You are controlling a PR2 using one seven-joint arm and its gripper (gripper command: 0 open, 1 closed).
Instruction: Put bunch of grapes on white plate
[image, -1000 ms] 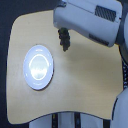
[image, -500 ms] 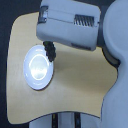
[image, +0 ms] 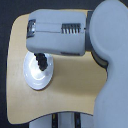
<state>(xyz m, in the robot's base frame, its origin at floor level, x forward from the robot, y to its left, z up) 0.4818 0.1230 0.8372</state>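
The arm's grey bulk covered much of the tan table (image: 70, 95). Near the table's edge at the exterior view's left lay the white plate (image: 34, 76). Over it hung the gripper (image: 41, 62), apparently clenched on the dark bunch of grapes (image: 42, 64). Release remained; blur hid any contact.

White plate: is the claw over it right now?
Yes. In the exterior view the dark bunch of grapes hangs from the grey claw directly in front of the white plate, overlapping its upper half.
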